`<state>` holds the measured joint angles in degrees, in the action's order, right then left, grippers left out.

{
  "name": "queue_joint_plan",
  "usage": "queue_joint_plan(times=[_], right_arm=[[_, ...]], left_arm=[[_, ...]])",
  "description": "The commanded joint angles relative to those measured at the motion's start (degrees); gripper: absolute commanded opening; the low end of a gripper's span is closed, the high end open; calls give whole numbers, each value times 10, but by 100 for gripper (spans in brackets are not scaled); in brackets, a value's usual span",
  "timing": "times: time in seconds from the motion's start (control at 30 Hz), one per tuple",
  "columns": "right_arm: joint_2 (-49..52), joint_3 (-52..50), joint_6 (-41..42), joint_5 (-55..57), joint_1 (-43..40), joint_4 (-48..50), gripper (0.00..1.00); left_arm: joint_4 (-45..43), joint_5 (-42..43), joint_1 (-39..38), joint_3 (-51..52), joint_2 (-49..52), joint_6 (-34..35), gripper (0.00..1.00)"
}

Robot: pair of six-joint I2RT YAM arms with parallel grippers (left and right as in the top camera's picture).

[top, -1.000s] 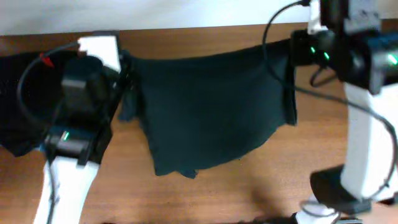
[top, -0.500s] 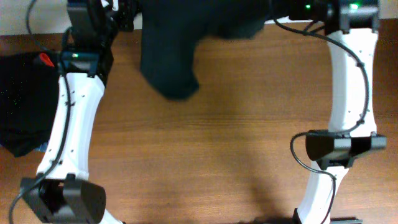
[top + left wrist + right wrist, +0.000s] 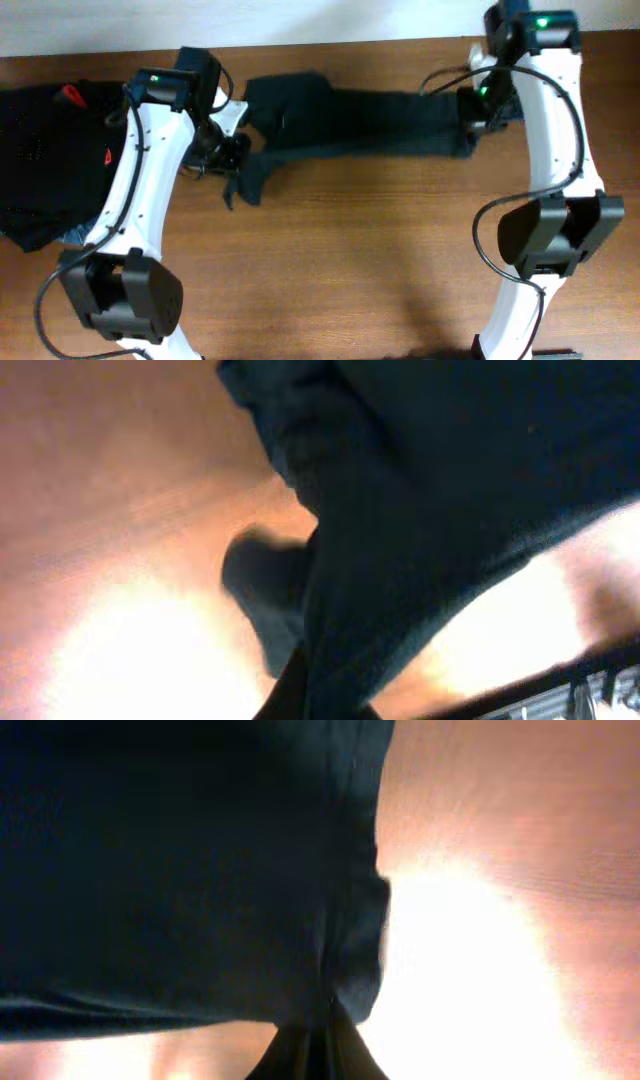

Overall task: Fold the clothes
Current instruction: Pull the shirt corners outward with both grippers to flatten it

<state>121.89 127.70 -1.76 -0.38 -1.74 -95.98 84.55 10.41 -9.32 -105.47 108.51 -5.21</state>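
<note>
Evidently the black garment (image 3: pixel 370 118) is drawn into a long band along the far side of the wooden table (image 3: pixel 340 260) so it can be spread flat for folding. The left gripper (image 3: pixel 228 148) pinches one end and the right gripper (image 3: pixel 468 118) the other, both jaws closed on cloth. The fabric is soft, matte and limp, bunching into a loose tail by the left grip, with a stitched hem at the right. A pile of dark clothes (image 3: pixel 45 180) lies at the left edge.
</note>
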Motion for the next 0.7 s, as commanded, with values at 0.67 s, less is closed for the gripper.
queue_joint_plan(times=[0.67], right_arm=[[0,-332,7,-9,-6,-7,21]], left_arm=[[-48,53,-15,251,15,-22,0]])
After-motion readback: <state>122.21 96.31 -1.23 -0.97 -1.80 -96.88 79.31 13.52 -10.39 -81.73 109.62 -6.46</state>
